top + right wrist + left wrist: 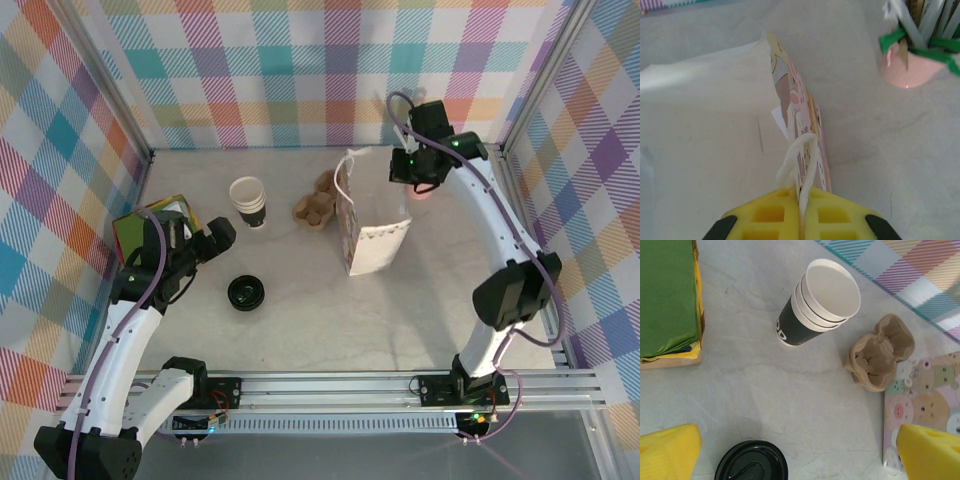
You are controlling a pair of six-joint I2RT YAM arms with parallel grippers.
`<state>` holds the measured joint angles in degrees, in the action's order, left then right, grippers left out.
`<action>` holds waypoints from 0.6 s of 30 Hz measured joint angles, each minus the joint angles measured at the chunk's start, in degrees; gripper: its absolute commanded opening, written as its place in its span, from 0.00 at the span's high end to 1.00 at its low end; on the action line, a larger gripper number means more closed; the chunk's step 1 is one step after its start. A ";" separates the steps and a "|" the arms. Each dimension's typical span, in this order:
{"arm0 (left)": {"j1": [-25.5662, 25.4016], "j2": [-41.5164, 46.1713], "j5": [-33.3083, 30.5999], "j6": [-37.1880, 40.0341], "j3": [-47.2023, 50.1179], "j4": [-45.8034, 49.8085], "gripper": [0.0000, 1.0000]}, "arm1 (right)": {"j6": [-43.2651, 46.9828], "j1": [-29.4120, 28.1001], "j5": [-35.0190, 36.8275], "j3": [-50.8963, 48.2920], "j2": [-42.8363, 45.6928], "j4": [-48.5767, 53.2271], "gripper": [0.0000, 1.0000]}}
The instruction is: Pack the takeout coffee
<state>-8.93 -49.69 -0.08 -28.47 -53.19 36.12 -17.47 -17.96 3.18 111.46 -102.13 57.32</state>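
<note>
Now, the takeout coffee stands on the table with its black lid on, close by the left gripper, whose yellow fingers are spread wide with nothing between them; across the way the right gripper is pinched tight on the rim of the paper bag, the cord handle caught in the bite, lifting one wall of the mouth. Here's where it could go wrong, as I read it: that pinch is on thin paper and cord, so a tug could slip or tear it and the mouth would sag; the coffee sits well apart from the bag, so it's a long carry; a squeeze on the lid rather than the cup wall could pop it off; a crooked descent could tip the cup; the stack of lidless cups beyond it is an easy wrong pick; the cardboard carrier, just beside the bag, could be clipped on a low path.
</note>
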 measured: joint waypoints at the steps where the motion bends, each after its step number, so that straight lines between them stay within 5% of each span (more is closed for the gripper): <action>1: 0.00 -0.09 -0.20 0.02 -0.11 0.04 0.00 | 0.02 0.61 -0.33 1.99 -1.57 0.57 1.00; 18: -0.11 -1.42 -1.03 1.07 -0.44 0.24 0.00 | 1.18 4.46 -1.31 19.61 -14.01 5.79 0.91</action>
<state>-9.04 -51.11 -1.10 -27.40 -53.63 36.36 -16.29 -13.50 1.87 131.07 -116.14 63.11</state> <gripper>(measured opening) 0.996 0.071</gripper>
